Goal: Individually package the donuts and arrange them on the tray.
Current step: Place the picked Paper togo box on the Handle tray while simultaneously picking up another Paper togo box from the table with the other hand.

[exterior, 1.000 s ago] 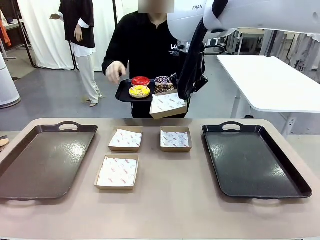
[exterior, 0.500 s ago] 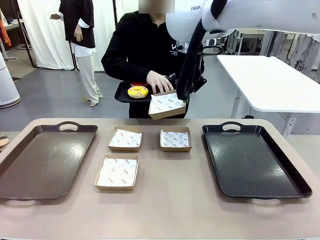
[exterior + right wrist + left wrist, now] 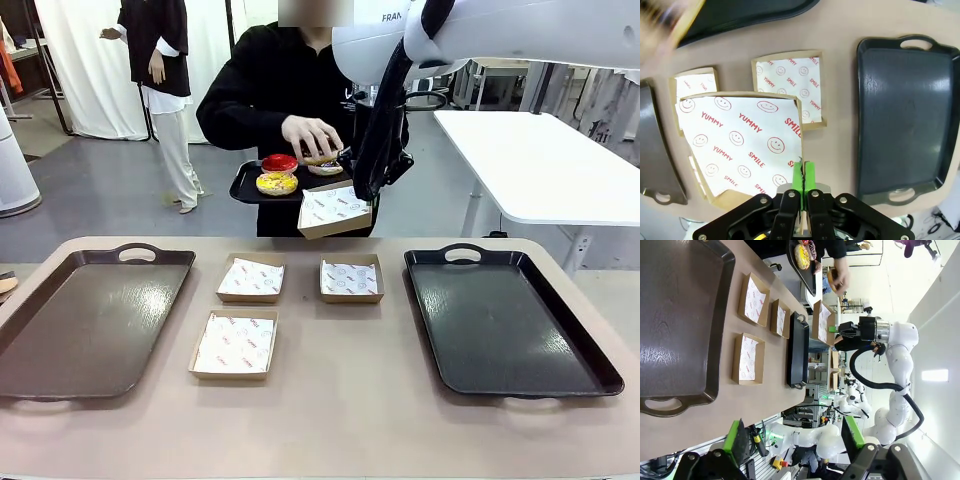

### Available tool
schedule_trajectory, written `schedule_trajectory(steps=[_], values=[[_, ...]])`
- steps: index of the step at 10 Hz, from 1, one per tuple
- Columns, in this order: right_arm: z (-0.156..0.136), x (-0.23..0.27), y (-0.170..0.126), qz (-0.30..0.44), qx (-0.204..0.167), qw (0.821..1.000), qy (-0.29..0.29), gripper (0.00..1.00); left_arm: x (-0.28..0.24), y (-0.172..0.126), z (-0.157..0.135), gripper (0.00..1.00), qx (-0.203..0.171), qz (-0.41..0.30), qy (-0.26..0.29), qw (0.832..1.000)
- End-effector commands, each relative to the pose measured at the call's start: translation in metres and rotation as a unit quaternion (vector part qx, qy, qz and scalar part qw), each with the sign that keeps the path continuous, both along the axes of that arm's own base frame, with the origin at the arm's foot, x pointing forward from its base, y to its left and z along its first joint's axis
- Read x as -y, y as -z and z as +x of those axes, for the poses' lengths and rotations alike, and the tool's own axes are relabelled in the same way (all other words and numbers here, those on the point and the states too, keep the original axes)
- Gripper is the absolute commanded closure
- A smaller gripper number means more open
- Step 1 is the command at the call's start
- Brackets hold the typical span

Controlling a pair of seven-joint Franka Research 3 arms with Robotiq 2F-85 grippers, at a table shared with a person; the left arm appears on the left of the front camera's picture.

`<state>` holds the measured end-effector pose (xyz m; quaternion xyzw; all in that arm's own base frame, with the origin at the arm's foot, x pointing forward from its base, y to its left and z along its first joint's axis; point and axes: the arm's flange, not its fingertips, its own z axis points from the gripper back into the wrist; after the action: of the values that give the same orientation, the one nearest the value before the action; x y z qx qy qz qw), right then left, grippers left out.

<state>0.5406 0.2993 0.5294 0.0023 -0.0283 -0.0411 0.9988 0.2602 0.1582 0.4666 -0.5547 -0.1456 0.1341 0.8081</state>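
Across the table a person holds a small black serving tray [image 3: 243,185] carrying a glossy red donut [image 3: 280,162], a yellow-topped donut [image 3: 278,183] and a purple-white sprinkled one [image 3: 327,168]. The person's hand [image 3: 308,133] is lifting a dark donut [image 3: 317,157] off it. My right gripper [image 3: 365,197] hangs just right of that tray, shut on the edge of a paper-lined cardboard box [image 3: 336,209] held in the air; the wrist view shows the green pads [image 3: 803,176] pinching the box [image 3: 740,140] wall. My left gripper [image 3: 794,440] is open and holds nothing, high over the table.
Three more paper-lined boxes [image 3: 251,279] [image 3: 351,277] [image 3: 235,343] lie mid-table. A large dark tray [image 3: 90,320] sits at the left and another [image 3: 510,320] at the right. A blurred tan shape [image 3: 675,20] crosses the right wrist view's top left.
The person's hand moved from the serving tray's left side over the donuts and now lifts a dark one. My right gripper and its box have stayed in place.
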Motion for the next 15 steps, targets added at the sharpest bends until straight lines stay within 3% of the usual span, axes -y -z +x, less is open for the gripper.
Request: schedule_trajectory(steps=[1, 15], values=[[-0.0005, 0.0019, -0.0005, 0.002, -0.005, 1.0, 0.002, 1.0, -0.0009, -0.0001, -0.0005, 0.0, 0.008, -0.005, -0.002, 1.0], [-0.0005, 0.0019, -0.0005, 0.002, -0.005, 1.0, 0.002, 1.0, -0.0009, -0.0001, -0.0005, 0.0, 0.008, -0.005, -0.002, 1.0]])
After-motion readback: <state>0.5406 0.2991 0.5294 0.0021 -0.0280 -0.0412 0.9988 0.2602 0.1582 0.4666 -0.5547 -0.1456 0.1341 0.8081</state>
